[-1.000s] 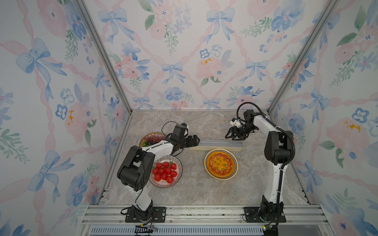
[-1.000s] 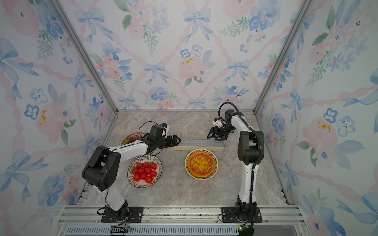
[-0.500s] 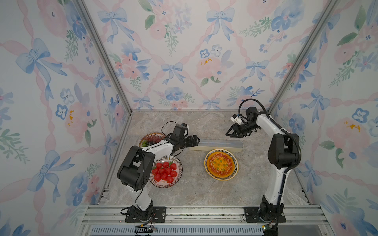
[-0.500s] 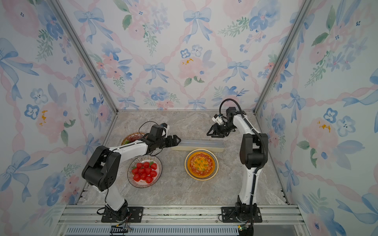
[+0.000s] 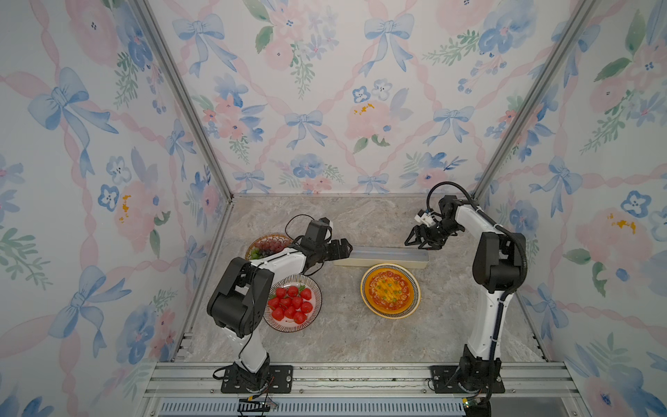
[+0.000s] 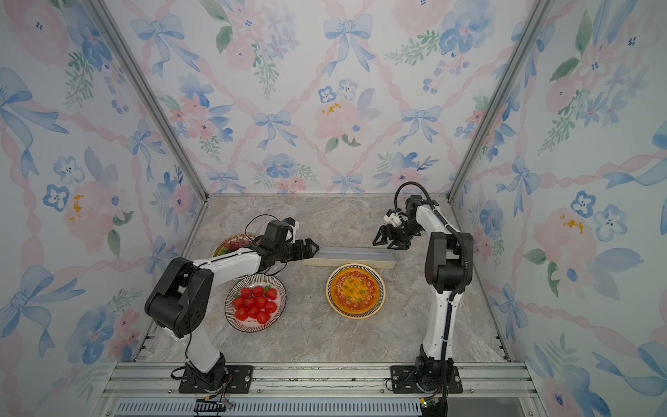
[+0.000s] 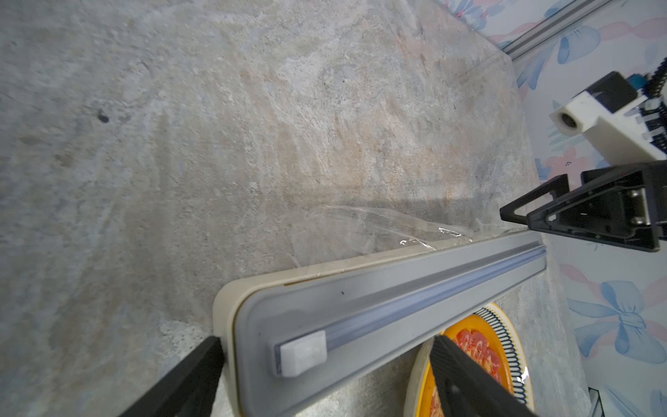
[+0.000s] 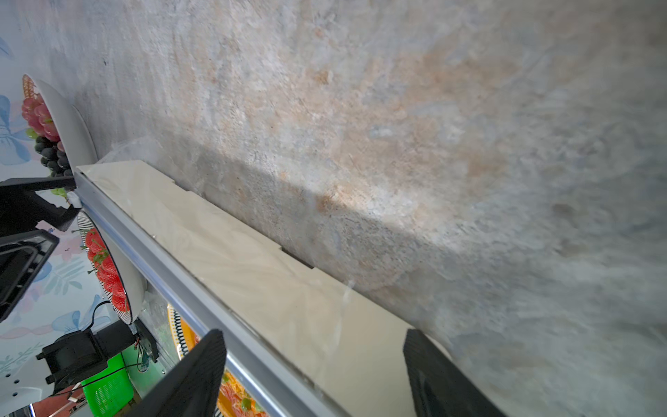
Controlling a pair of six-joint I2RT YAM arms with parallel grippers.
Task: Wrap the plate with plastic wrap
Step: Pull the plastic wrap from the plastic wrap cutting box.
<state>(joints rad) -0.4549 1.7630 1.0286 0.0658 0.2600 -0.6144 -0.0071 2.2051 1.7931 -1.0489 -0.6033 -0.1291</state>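
- The long narrow cream box with the grey see-through top [image 5: 382, 257] lies flat on the marble-look bench [image 5: 343, 335]. Its long axis runs side to side, from one arm across to the other.
- The left hand [image 5: 346, 249] is at the box's left end with its fingers spread, one on each side. The wrist view shows a gap on the plate side, so it's straddling the box, not squeezing it.
- The right hand [image 5: 415, 245] hangs just over the opposite end, fingers wide apart, nothing between them.
- A loose flap of the thin, clear, crinkly plastic wrap [image 7: 379, 227] pokes out along the box's back side and lies on the bench by the left-hand half. The left hand is clearly the nearer one.
- The round yellow-rimmed plate of orange-red food [image 5: 390, 290] sits uncovered, just in front of the box on the arm-base side. That's the opposite side from the flap.
- My guess: the right hand drops behind the box for that flap while the left steadies the box. The film then has to come over the box toward the plate.
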